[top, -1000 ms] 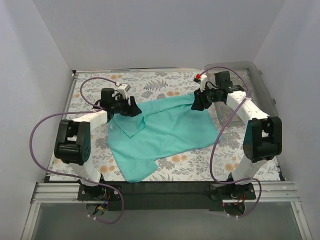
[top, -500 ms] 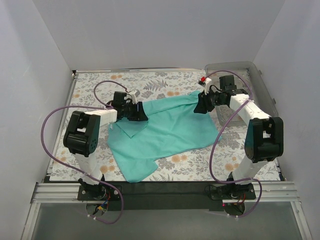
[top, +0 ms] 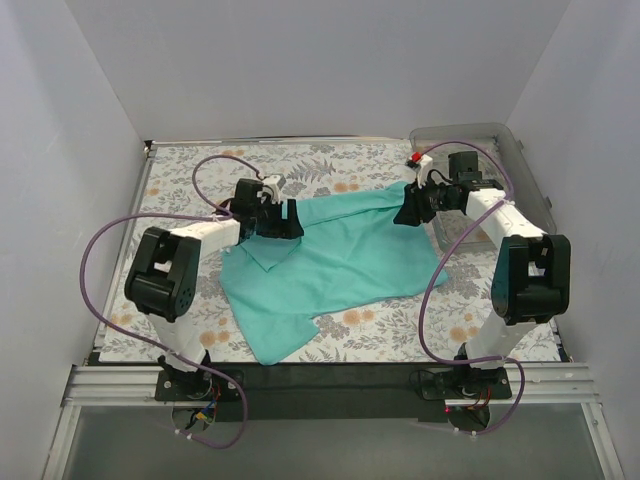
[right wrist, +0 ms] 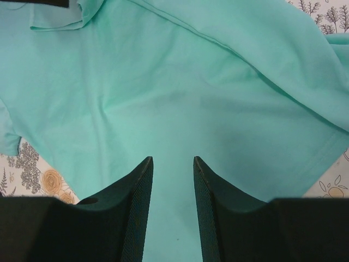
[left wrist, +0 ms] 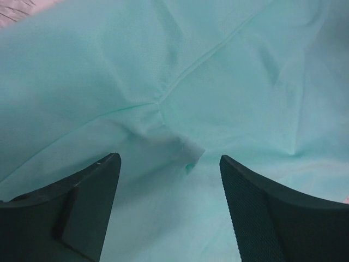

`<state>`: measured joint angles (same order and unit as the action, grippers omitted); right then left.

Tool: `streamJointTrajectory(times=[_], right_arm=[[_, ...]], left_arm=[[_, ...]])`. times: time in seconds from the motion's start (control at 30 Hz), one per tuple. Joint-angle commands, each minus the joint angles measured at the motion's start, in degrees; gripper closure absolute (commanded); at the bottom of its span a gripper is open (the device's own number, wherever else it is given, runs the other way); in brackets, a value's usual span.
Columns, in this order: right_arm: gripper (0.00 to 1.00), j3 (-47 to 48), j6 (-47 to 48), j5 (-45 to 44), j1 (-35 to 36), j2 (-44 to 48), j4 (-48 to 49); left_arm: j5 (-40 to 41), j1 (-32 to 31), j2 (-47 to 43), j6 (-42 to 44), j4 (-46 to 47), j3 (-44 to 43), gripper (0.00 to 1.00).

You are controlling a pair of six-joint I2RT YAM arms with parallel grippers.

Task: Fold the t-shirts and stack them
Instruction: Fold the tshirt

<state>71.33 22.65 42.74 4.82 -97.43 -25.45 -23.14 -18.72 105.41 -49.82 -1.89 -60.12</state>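
One plain teal t-shirt (top: 340,260) lies crumpled and partly spread across the middle of the floral table, with a folded flap (top: 262,250) at its left. My left gripper (top: 290,220) hovers low over the shirt's upper left part. It is open, and its jaws (left wrist: 169,158) stand wide apart over a puckered seam (left wrist: 182,150) with nothing pinched. My right gripper (top: 408,210) is at the shirt's upper right corner. In the right wrist view it (right wrist: 172,158) stands narrowly open, and flat teal cloth (right wrist: 163,93) shows below the gap.
A clear plastic bin (top: 500,135) stands at the back right corner, just behind the right arm. The floral tablecloth (top: 190,180) shows bare to the left and along the front. White walls close in on three sides. Purple cables loop off both arms.
My left gripper moved right along the shirt's upper left edge, narrowed its jaws and opened them again. The right gripper drifted slightly right, and the shirt shifted a little with it.
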Motion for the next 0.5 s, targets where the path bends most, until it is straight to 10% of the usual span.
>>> streamJointTrajectory(times=[0.0,0.47], right_arm=[[0.63,-0.6,0.1,1.8,-0.5,2.6,1.2],[0.63,-1.5,0.5,2.6,-2.4,2.9,1.4]], left_arm=[[9.8,1.1,-10.9,0.1,1.1,1.0,0.3],[10.3,22.7,-16.5,-17.7,-1.2,10.4,0.27]])
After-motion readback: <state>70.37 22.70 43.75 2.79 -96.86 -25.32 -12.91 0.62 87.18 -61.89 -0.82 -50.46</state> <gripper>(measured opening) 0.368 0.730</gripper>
